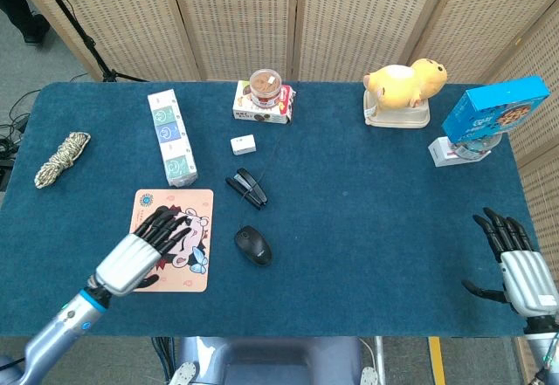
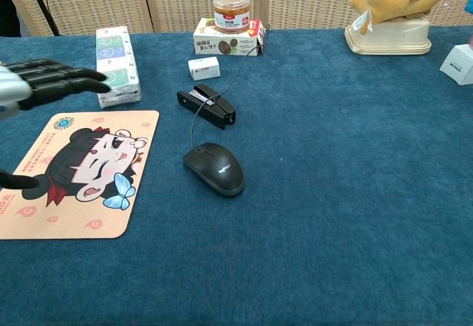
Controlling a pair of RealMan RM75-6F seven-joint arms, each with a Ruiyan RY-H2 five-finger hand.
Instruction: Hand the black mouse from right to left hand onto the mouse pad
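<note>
one black mouse [image 1: 253, 245] sits on the blue table [image 1: 367, 193], just right of the one mouse pad [image 1: 168, 239], not on it; its cable runs up toward the back. neither hand touches it. left hand [image 1: 140, 254] hovers over the pad's lower middle, fingers [image 2: 66, 76] spread wide, holding nothing. right hand [image 1: 517, 264] is well off at the table's right edge, fingers apart, also holding nothing; chest view doesn't show it. other items, one each: black stapler [image 1: 247, 188] just above the mouse, small white box [image 1: 243, 145], tall box with face stickers [image 1: 171, 136], jar [image 1: 265, 86] on a flat snack box [image 1: 259, 107], yellow plush toy [image 1: 404, 82] on a tray, blue box [image 1: 494, 107], coil of rope [image 1: 62, 158] at far left.
</note>
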